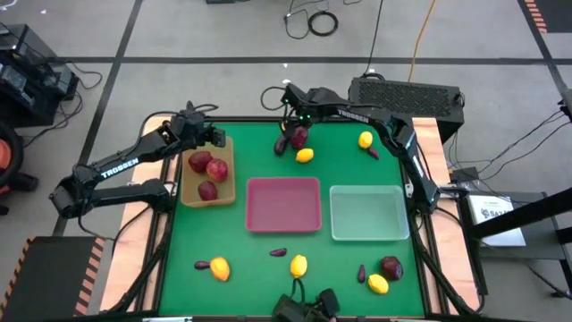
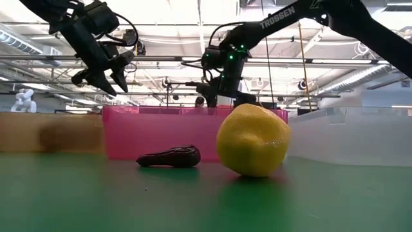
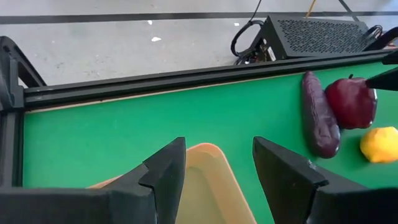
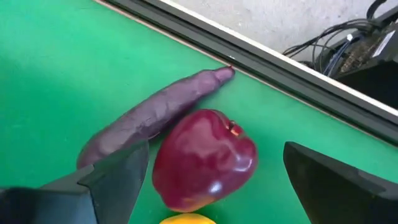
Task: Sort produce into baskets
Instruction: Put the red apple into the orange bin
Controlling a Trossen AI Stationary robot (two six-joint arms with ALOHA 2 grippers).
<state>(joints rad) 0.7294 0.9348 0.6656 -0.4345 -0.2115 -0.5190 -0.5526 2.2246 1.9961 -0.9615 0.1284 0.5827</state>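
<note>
Two dark arms, each lettered TROSSEN in white along the forearm, work over a green table [image 1: 286, 246] at the far edge of the sorting area. Three trays sit in a row across its middle: a tan tray [image 1: 225, 183] on the left holding three red apples [image 1: 207, 170], a pink-red tray [image 1: 283, 204] in the centre and a clear pale-green tray [image 1: 368, 212] on the right.

The right gripper [image 4: 211, 180] hangs with its fingers spread wide on either side of a dark-red apple [image 4: 202, 158], not touching it; a long purple eggplant [image 4: 155, 112] lies just beside that apple, and a lemon [image 1: 305, 155] lies near them.

The left gripper [image 3: 217, 168] hovers above the far end of the tan tray, its fingers partly apart and holding nothing.

Other lemons, small eggplants and one more apple [image 1: 391, 266] lie scattered along the near edge. In the low view a lemon [image 2: 252, 140] and a small eggplant [image 2: 169, 156] lie in front of the pink-red tray.
</note>
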